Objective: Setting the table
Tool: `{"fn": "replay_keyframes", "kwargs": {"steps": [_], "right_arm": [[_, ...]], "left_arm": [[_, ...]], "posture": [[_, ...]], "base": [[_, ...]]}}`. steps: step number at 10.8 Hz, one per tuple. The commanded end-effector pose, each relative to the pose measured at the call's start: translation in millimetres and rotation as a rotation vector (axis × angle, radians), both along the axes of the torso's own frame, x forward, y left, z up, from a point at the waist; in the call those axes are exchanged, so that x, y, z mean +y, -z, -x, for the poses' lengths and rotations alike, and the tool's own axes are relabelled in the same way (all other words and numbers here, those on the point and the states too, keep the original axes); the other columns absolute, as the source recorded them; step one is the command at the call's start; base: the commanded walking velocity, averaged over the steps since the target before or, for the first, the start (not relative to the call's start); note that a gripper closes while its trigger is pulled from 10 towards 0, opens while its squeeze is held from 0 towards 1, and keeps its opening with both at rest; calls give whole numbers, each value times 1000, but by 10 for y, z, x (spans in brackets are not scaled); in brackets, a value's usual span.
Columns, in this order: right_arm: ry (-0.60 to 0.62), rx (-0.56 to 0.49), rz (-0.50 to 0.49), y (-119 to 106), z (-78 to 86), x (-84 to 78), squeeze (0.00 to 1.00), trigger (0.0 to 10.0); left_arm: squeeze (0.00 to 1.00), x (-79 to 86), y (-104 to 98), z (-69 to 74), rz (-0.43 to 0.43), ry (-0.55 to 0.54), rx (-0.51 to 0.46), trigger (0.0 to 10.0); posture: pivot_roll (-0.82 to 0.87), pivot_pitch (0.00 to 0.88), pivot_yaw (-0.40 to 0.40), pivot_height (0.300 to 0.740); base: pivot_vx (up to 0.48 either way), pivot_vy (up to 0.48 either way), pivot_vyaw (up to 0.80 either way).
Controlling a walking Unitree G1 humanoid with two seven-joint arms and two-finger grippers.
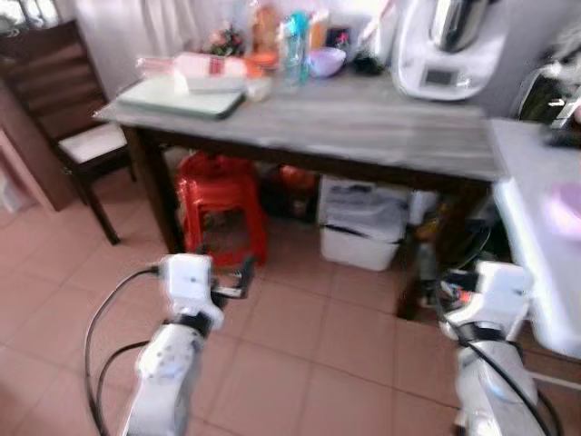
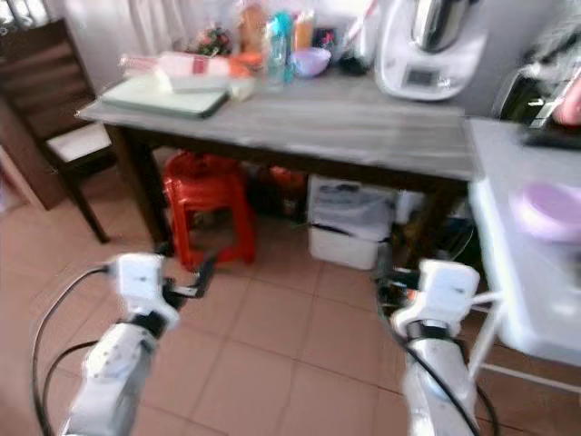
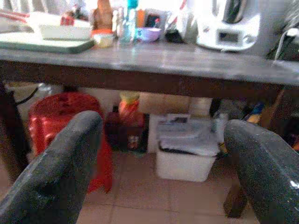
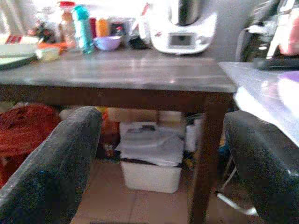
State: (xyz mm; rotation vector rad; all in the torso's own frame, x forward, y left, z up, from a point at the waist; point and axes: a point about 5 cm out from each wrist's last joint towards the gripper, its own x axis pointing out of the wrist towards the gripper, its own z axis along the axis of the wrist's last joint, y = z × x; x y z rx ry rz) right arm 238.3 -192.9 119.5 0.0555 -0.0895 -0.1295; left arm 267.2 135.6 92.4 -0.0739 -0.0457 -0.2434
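Observation:
A dark wooden table with a grey top (image 1: 363,123) stands ahead. At its back are a purple bowl (image 1: 327,61), bottles (image 1: 294,41) and a pale green tray (image 1: 182,96) with a white dish on it. A purple bowl (image 2: 549,209) lies on the white table (image 2: 508,272) to my right. Both arms are held low over the tiled floor, short of the wooden table. My left gripper (image 3: 163,126) is open and holds nothing, with its fingers (image 1: 234,277) pointing at the table. My right gripper (image 4: 161,119) is open and holds nothing too.
A white kitchen machine (image 1: 449,50) stands on the table's right end. Under the table are a red plastic stool (image 1: 221,195) and a white bin (image 1: 363,227). A dark chair (image 1: 82,136) stands at the left. Cables lie by the table's right leg.

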Motion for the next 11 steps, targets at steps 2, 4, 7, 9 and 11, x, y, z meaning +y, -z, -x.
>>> {"fn": "replay_keyframes", "kwargs": {"steps": [2,4,7,9,11], "right_arm": [[16,-11,-42,-27,50,51,0,10000],[67,9,-40,19,148,-15,0,10000],[64,13,-19,26,160,2,0,10000],[64,14,-15,28,144,1,0,10000],[66,13,-11,25,113,-3,0,10000]], "left_arm": [[0,80,-12,-11,-16,-26,-2,10000],[0,92,-6,-10,-18,-33,-1,10000],[0,82,-34,-49,-17,-33,-12,10000],[0,77,-29,-44,-18,-33,-10,10000],[0,64,-30,-57,-19,-25,-11,10000]], "posture": [[57,31,-9,740],[57,31,-9,740],[58,30,-6,740],[60,31,-6,740],[59,29,-5,740]], "base": [[0,-362,0],[0,-360,0],[0,-363,0],[0,-364,0],[0,-364,0]]}}
